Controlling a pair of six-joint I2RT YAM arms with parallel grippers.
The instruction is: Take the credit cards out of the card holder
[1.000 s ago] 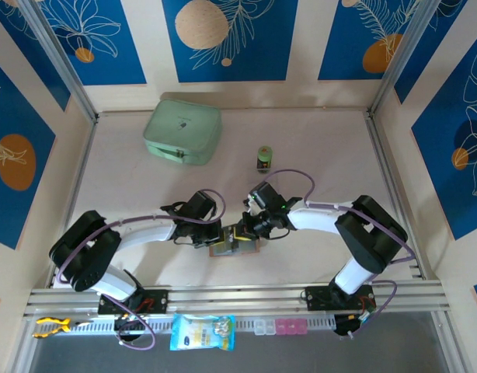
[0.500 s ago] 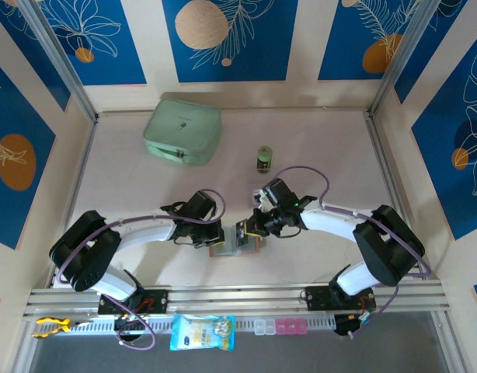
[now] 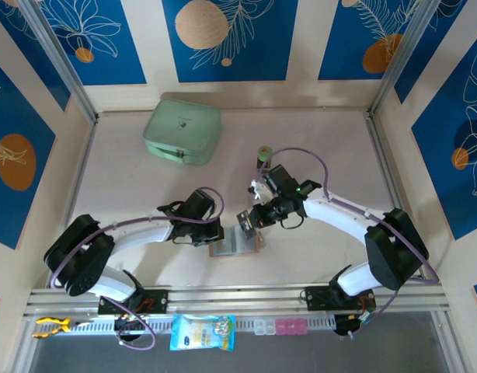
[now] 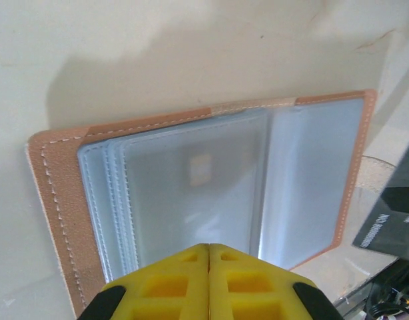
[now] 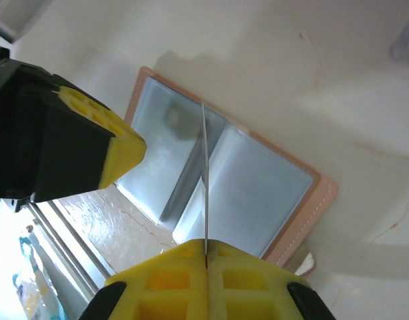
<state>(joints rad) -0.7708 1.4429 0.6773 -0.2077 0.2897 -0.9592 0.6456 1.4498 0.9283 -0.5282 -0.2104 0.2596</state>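
Card holder: one; credit card: one

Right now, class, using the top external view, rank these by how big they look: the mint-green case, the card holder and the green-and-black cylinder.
1. Mint-green case, clearly largest.
2. Card holder, lying open.
3. Green-and-black cylinder, smallest, though the right arm hides its lower part.

The right end effector, yellow fingers pressed together, pinches a thin credit card seen edge-on above the open card holder, which lies flat on the pale bench. The left end effector sits just beside the holder's left edge.
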